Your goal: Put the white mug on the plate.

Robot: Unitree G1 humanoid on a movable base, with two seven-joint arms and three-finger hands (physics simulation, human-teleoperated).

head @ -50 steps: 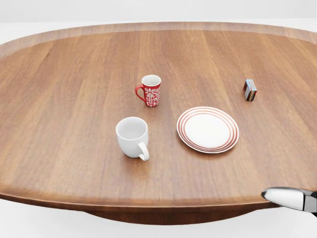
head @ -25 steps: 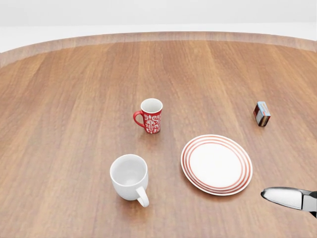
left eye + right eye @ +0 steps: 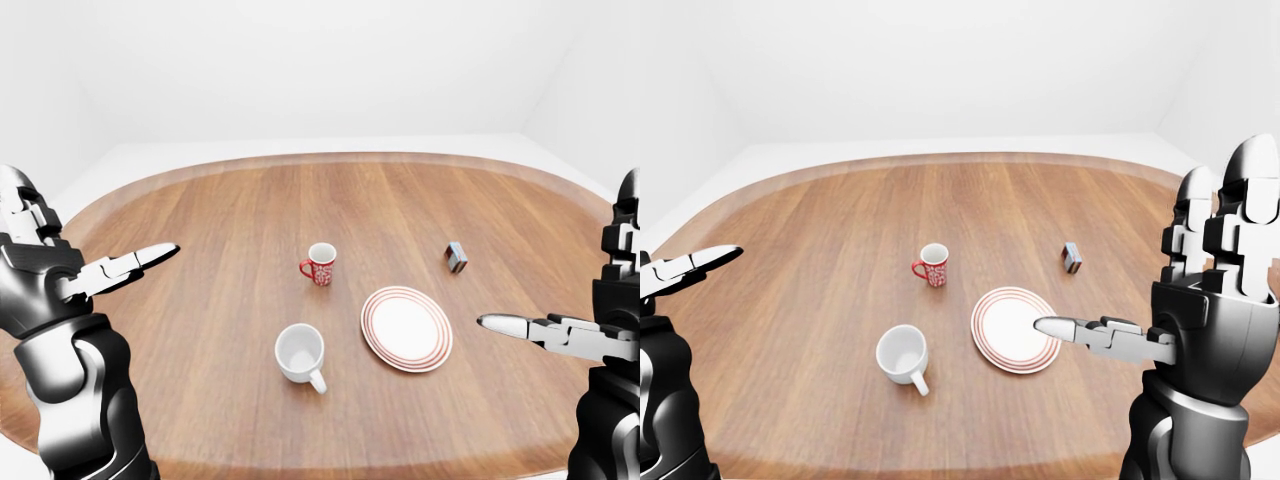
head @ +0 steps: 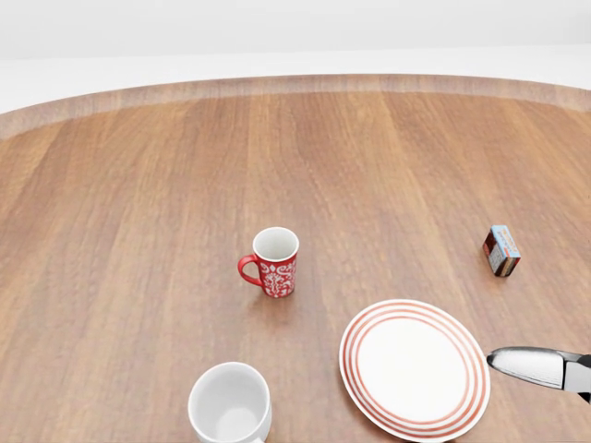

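Note:
A white mug [image 3: 300,354] stands upright on the round wooden table [image 3: 220,200], its handle turned toward the bottom right of the left-eye view. To its right lies a white plate [image 3: 406,328] with red rings, a short gap away. My left hand [image 3: 100,272] hovers open at the left, well away from the mug. Over the table's right side my right hand [image 3: 1170,290] is open too, one finger [image 4: 536,365] reaching toward the plate's right rim. Neither hand holds anything.
A red patterned mug [image 3: 320,264] stands above the white mug and plate in the left-eye view. A small box [image 3: 456,257] lies to the upper right of the plate. White floor and walls surround the table.
The camera has moved in over the table: mugs, plate and box slid down the head view and grew, and the near table edge left the picture. The right finger keeps its place.

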